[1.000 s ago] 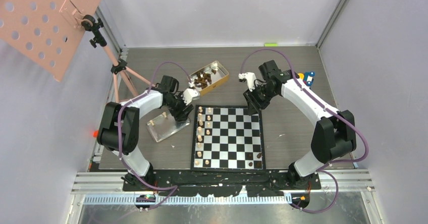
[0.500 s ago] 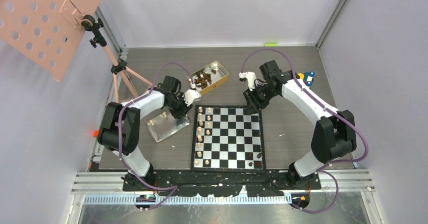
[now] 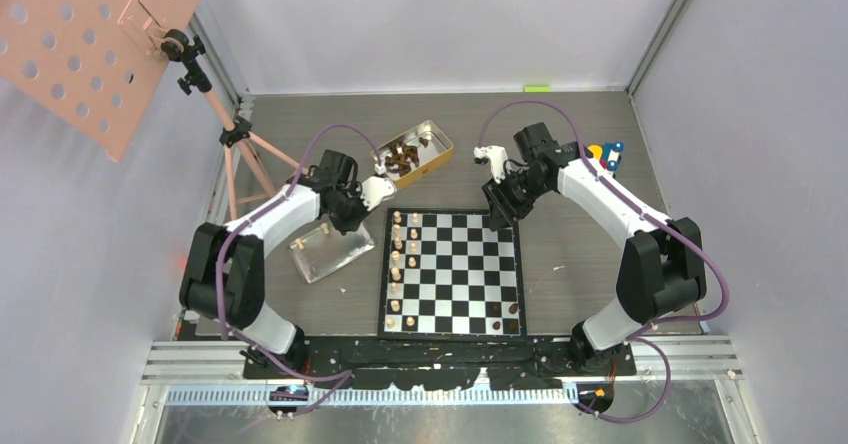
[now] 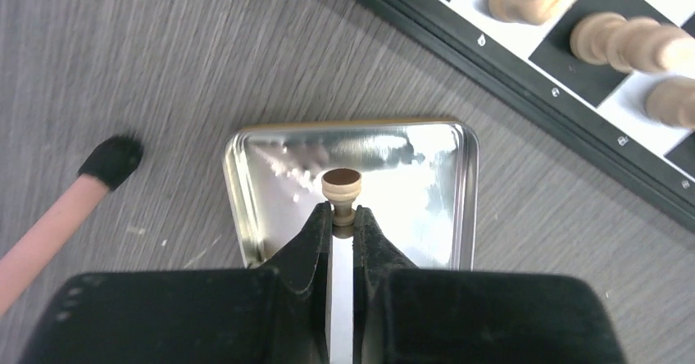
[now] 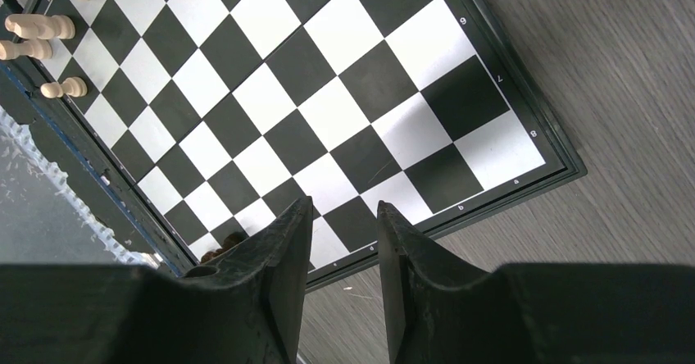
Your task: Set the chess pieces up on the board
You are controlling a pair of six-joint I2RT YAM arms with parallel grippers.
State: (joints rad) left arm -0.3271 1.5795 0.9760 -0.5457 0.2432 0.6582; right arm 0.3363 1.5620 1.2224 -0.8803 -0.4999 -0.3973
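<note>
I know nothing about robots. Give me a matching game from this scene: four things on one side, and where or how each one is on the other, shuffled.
Things:
1. left gripper
2. right gripper
3. gold tin
4. standing pale pieces

States:
A. holds dark brown pieces
B. empty, jaws apart, above the board
C. along the board's left edge, seen from above
D. shut on a pale piece above the shiny tray

Pairs: 1-D, 2-B, 3-A, 4-C.

2 white-and-black arms (image 3: pixel 285 214), purple cables (image 3: pixel 340 126)
</note>
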